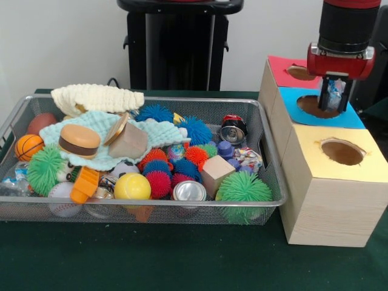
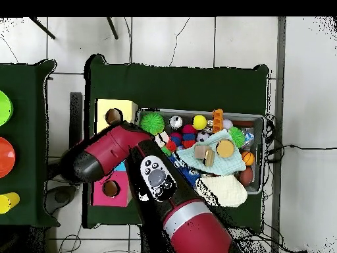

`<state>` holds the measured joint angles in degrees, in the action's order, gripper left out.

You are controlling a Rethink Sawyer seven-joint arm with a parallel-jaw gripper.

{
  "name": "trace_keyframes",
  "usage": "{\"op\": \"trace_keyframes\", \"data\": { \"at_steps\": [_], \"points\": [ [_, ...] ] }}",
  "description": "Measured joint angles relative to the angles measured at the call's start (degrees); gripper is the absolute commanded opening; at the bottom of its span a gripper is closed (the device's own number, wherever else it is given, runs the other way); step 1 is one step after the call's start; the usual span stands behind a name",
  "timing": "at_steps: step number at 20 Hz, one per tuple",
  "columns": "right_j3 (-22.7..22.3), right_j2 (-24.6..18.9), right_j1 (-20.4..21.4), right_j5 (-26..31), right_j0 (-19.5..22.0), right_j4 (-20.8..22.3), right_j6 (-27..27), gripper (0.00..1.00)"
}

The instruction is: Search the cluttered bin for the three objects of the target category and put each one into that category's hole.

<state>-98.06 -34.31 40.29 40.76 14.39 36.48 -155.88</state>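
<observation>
The wire mesh bin [image 1: 151, 203] stands on the green table, heaped with toys: spiky balls [image 1: 244, 188], crushed cans [image 1: 189, 191], a wooden block [image 1: 216, 173], a yellow ball [image 1: 132, 187], a toy burger [image 1: 79, 140] and cloths [image 1: 97, 97]. To its right stand three wooden boxes with a red [image 1: 280, 65], a blue [image 1: 351, 116] and a yellow [image 1: 370, 167] top, each with a hole. My gripper [image 1: 335, 100] hangs just above the blue box's hole [image 1: 315, 106]. It holds a crumpled blue-and-white wrapper. In the overhead view the arm [image 2: 158, 178] hides the gripper and most of the blue box.
The robot's black pedestal [image 1: 176, 42] stands behind the bin. In the overhead view the bin [image 2: 263, 151] sits right of the yellow box [image 2: 115, 109] and the red box [image 2: 112, 188]. A second green table at the left carries green [image 2: 3, 109] and red [image 2: 5, 157] dishes.
</observation>
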Motion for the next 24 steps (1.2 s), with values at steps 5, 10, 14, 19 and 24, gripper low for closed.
{"op": "trace_keyframes", "data": {
  "at_steps": [5,10,14,19,24],
  "points": [
    [0.02,1.19,0.22,-1.21,-0.98,-0.01,0.00,0.00],
    [0.02,2.14,0.50,-1.92,-1.78,-0.01,0.00,0.00],
    [0.01,3.12,0.70,-2.51,-2.42,-0.06,0.01,0.00],
    [0.00,3.88,0.85,-2.80,-2.90,-0.28,0.01,0.00],
    [-0.02,3.90,0.84,-3.04,-2.90,-0.38,0.01,0.00]
  ]
}}
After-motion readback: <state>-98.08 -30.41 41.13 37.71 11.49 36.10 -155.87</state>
